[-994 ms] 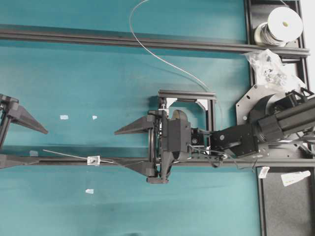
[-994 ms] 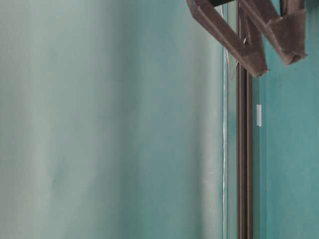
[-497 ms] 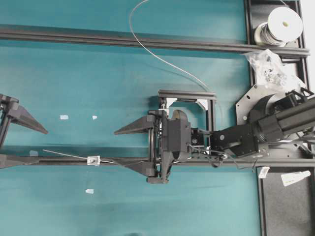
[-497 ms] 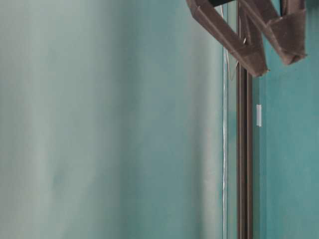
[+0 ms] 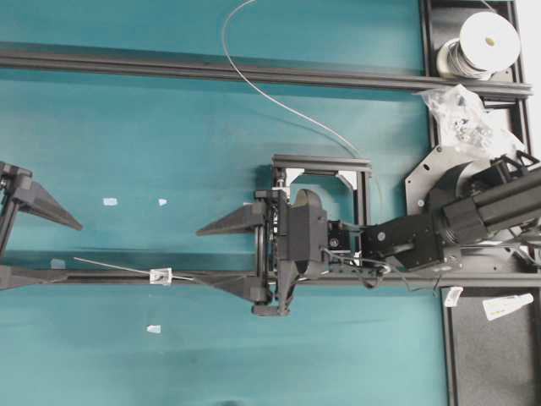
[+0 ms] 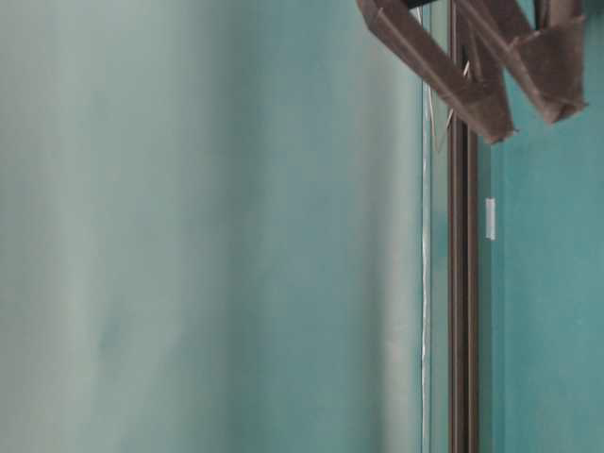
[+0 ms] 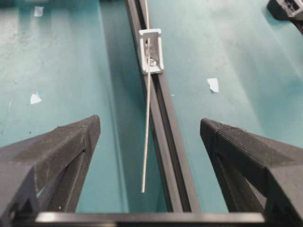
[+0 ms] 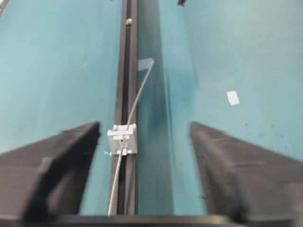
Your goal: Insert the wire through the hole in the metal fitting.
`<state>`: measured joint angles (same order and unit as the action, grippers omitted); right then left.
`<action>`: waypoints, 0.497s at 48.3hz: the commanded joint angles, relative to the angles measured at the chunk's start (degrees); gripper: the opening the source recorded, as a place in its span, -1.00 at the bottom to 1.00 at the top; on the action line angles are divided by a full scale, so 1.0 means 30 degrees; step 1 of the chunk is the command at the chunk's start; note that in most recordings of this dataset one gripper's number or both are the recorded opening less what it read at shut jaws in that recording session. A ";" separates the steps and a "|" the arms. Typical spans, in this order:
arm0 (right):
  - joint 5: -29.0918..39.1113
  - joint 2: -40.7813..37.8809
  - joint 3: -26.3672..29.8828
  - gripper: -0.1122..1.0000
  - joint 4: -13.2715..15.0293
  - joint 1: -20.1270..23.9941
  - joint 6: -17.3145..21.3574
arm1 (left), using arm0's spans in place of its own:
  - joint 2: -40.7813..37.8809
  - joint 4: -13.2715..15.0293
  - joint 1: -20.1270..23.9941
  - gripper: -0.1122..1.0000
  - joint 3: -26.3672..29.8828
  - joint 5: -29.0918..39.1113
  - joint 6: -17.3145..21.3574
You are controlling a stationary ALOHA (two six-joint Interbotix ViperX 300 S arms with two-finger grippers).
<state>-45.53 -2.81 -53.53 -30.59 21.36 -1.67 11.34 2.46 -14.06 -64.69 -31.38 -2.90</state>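
The wire (image 5: 279, 103) is seen already passed through the fitting (image 5: 160, 276), which lies on the dark rail (image 5: 101, 277) at the near left of the surface (image 5: 169, 135); a straight free end sticks out to the left of it. From the fitting the wire runs right along the rail, and its far loop leads toward the spool (image 5: 483, 42) at the far right. Nothing is held by the left gripper (image 5: 34, 249): its jaws are spread, one on each side of the free end. The right gripper (image 5: 221, 258) is closing, with its jaws apart around the wire. White tape scraps (image 5: 110, 202) lie around, and a bag of parts (image 5: 463, 114) rests at the far right; nothing blocks the fitting.
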 commanded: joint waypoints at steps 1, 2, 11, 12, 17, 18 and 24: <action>-0.0059 0.0439 0.0117 0.39 0.0029 -0.0029 -0.0029 | 0.0293 -0.0059 0.0029 0.28 0.0176 -0.0176 -0.0029; -0.0059 0.0439 0.0146 0.29 0.0029 -0.0029 -0.0029 | 0.0293 -0.0059 0.0029 0.28 0.0176 -0.0176 -0.0029; -0.0059 0.0439 0.0146 -0.09 0.0029 -0.0029 -0.0029 | 0.0293 -0.0059 0.0029 0.27 0.0205 -0.0176 -0.0059; -0.0059 0.0439 0.0176 -0.10 0.0029 -0.0029 -0.0029 | 0.0264 -0.0029 0.0029 0.27 0.0205 -0.0176 -0.0059; -0.0059 0.0439 0.0176 -0.10 0.0029 -0.0029 -0.0029 | 0.0264 -0.0059 0.0029 0.27 0.0205 -0.0176 -0.0059; -0.0059 0.0439 0.0176 -0.10 0.0029 -0.0029 -0.0029 | 0.0264 -0.0029 0.0029 0.27 0.0205 -0.0176 -0.0088; -0.0059 0.0439 0.0176 -0.10 0.0029 -0.0029 0.0000 | 0.0234 -0.0059 0.0029 0.27 0.0234 -0.0176 -0.0088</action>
<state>-45.44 -2.90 -53.53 -30.59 21.36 -1.67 11.34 2.46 -14.06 -64.69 -31.38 -3.08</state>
